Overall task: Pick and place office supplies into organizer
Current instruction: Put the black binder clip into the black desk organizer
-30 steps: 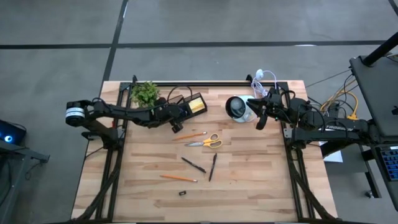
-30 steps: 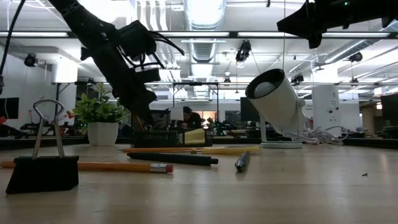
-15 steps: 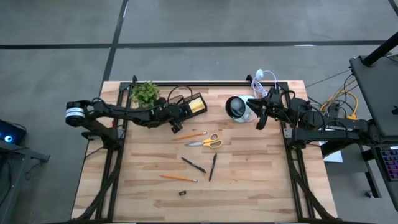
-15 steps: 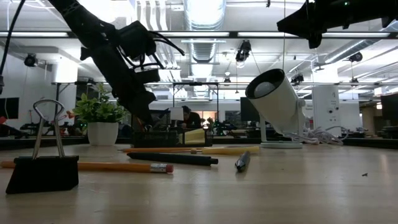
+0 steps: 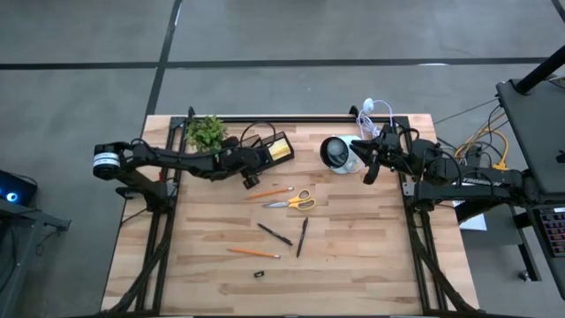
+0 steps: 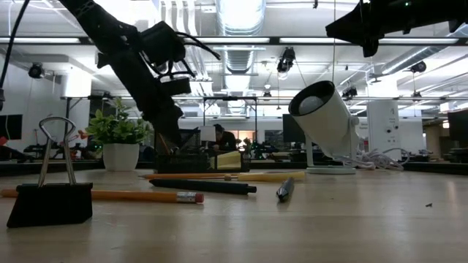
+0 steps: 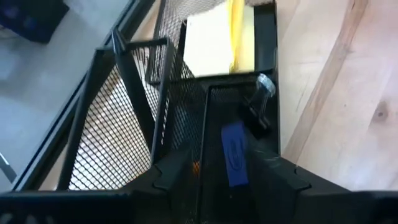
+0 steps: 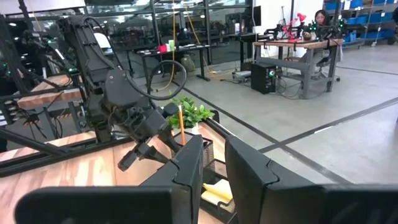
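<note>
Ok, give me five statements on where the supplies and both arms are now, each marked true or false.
1. The scissors lie on the table, outside the organizer. True.
2. The left tool hovers at the organizer's near edge. True.
3. The sticky-note block lies loose among the pens. False: it sits in the organizer.
4. The right tool holds a pencil. False: it waits beside the white lamp, holding nothing visible.
5. A binder clip stands on the table. True.

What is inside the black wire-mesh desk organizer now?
The black wire-mesh desk organizer holds a yellow sticky-note block, a flat blue item, a dark clip with a silver loop and an upright orange pencil. The compartment floors below the left gripper are partly hidden.
</note>
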Tool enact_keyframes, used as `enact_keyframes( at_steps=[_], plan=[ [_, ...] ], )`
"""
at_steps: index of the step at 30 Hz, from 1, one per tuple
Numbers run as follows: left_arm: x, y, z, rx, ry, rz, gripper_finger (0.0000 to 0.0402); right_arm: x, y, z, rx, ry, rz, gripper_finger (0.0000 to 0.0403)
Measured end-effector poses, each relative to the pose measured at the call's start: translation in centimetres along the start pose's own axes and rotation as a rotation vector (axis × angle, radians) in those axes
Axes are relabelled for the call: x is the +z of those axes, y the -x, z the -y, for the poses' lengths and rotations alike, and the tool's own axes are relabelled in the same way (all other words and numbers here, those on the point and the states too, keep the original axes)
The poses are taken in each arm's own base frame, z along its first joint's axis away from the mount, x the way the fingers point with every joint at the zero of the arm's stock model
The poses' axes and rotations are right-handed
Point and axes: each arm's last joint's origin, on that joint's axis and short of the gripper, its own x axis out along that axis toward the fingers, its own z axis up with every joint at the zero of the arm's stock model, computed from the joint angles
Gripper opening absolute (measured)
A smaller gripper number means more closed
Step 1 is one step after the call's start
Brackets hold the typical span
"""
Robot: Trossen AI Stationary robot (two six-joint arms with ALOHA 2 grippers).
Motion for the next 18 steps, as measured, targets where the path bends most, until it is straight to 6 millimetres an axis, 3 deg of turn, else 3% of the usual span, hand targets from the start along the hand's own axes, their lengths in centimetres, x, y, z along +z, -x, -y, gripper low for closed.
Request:
enact_keyframes(
  at_steps=[5, 18],
  plan=[
    [0.8, 0.3, -0.1, 0.000, 0.012, 0.026, 0.0150, 0.0, 0.0, 0.0, 0.000, 0.000, 0.000, 0.0059],
    [3.0, 1.5, -0.4, -0.054, 0.045, 0.102, 0.0150, 0.0, 0.0, 0.0, 0.000, 0.000, 0.000, 0.0059]
  ],
)
